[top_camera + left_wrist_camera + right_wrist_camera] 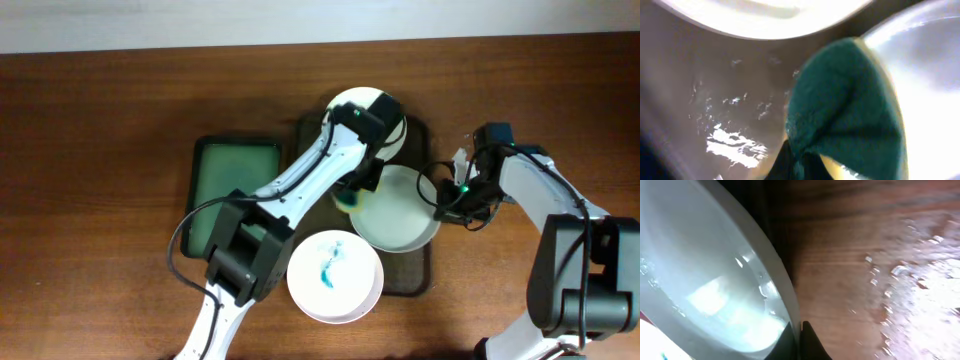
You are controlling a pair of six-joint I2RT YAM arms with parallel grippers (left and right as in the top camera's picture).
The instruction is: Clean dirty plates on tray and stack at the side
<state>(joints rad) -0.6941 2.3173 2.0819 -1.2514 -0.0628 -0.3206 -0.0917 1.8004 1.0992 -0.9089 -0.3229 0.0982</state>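
Observation:
A dark tray [412,282] lies at the table's middle. My right gripper [442,203] is shut on the right rim of a white plate [398,212] and holds it tilted over the tray; the wrist view shows the rim [785,300] pinched between my fingers [799,330]. My left gripper [362,178] is shut on a green and yellow sponge [850,115], moving above that plate's left edge [925,60]. Another white plate [372,112] sits at the tray's far end under my left wrist. A plate with blue smears [334,276] lies at the tray's near left.
A green rectangular tray [232,190] lies left of the dark tray. Bare brown wooden table [100,150] surrounds everything. Cables hang by my right wrist [455,165].

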